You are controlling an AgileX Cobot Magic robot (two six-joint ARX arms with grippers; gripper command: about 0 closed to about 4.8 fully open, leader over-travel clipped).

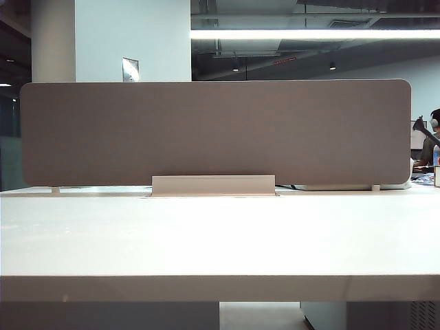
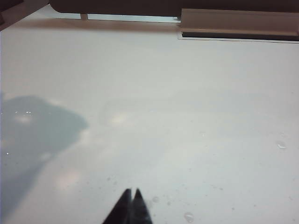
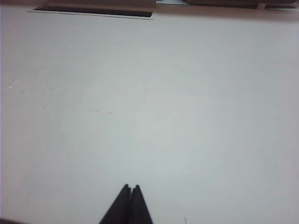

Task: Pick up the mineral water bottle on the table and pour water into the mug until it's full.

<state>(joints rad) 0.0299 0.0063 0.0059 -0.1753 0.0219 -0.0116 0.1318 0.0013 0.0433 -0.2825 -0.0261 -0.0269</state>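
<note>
White desk top: the table [image 1: 220, 240] shows you a smooth, slightly glossy surface with a thick, square front edge; it runs wide across the exterior view and is cut off at both sides.
Partition panel [image 1: 214, 132]: grey-brown, fabric-like, with rounded corners; it stands upright along the table's back edge on small pale feet.
Cable tray [image 1: 213, 185]: a pale angular metal strip at the panel's foot, centred, with a dark slot beside it in both wrist views.
Left gripper [image 2: 131, 196]: you see only two dark pointed tips, pressed together with nothing between them, hovering over bare table surface. A soft grey shadow [image 2: 37, 126] lies on the table to one side, and a few small droplets or specks [image 2: 188, 217] dot the surface near the tips.
Right gripper [image 3: 131, 191]: dark tapered tips, likewise clenched on nothing, over plain white surface with faint scuffs.
Bottle and mug: neither appears in any view, so you cannot tell their position or which way they point.
Arms: neither shows in the exterior view.
Background: a seated person [image 1: 430, 141] at the far right edge is cut off and blurred; a ceiling light strip [image 1: 315, 34] glows above.
</note>
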